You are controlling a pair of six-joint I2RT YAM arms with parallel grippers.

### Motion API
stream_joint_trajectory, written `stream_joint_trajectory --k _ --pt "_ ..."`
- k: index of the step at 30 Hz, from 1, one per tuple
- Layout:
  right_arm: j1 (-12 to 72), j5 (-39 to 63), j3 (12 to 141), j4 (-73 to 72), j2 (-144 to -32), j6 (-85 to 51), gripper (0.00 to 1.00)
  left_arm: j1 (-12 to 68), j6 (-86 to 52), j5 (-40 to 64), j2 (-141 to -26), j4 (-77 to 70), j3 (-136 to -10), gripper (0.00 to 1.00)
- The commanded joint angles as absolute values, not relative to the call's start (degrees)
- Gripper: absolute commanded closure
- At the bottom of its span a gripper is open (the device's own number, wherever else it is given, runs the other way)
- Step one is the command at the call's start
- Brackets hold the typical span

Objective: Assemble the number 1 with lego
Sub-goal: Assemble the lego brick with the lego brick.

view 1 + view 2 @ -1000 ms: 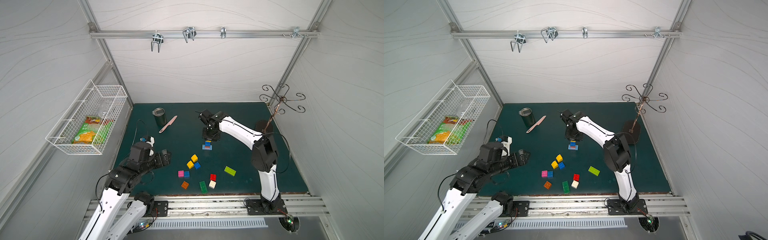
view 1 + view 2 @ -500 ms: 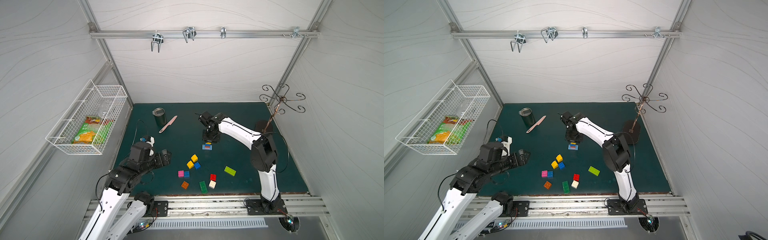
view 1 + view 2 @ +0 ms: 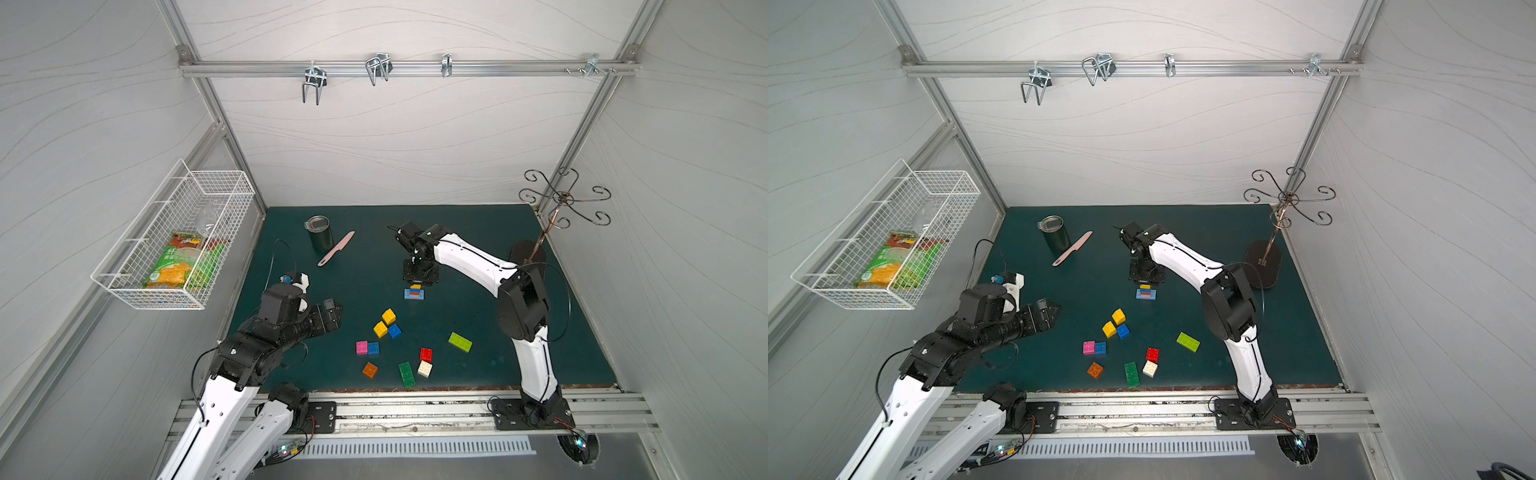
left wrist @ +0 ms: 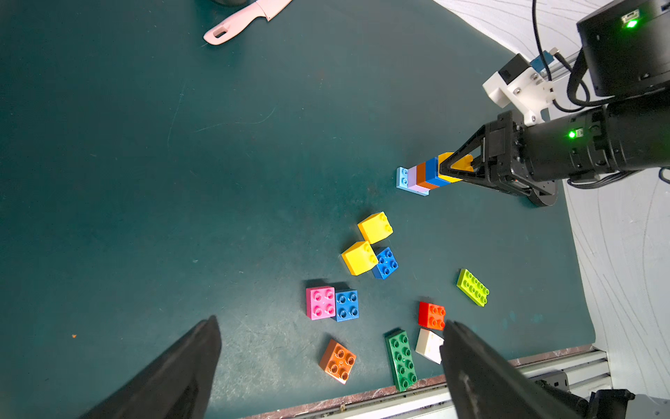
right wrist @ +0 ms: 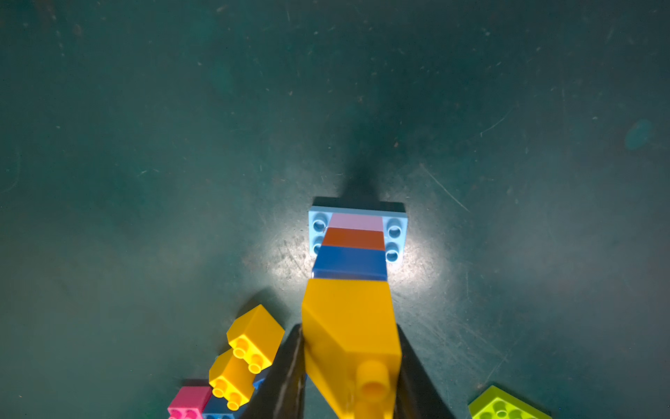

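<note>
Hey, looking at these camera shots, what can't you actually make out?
- Right wrist view: the top yellow brick runs off the frame, and the right gripper covers its sides.
- Right wrist view: the lime brick is cut by the edge.
- Left wrist view: the white brick is partly behind a finger of the left gripper.
- Both top views: the stack is too small to count its layers; the snack bag print is unreadable.

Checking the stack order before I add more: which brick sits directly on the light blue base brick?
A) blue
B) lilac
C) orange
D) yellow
B: in the right wrist view the lilac brick lies straight on the light blue base brick, with the orange brick, blue brick and yellow brick stacked above it in that order.
</note>
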State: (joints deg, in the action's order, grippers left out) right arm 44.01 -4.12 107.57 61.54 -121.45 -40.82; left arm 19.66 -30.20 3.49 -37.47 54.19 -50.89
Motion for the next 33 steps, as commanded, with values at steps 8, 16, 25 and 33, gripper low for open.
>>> stream_joint_trajectory --k 8,16,25,33 --pt "43.8 -5.7 108.6 65.4 -127.8 -39.3 0.99 20.0 -29.8 3.5 -36.9 52.3 -51.3 0.00" --pt "44.2 -7.3 110.0 67.3 -131.8 -39.3 0.99 20.0 -29.9 3.5 -36.7 52.4 -51.3 0.00" --pt "44.9 -7.9 112.3 68.2 -137.2 -40.1 0.99 20.0 -29.9 3.3 -36.2 52.4 -51.3 0.00" --pt "44.9 -7.6 113.2 68.1 -136.6 -40.5 0.98 20.0 -29.9 3.3 -36.1 52.4 -51.3 0.00"
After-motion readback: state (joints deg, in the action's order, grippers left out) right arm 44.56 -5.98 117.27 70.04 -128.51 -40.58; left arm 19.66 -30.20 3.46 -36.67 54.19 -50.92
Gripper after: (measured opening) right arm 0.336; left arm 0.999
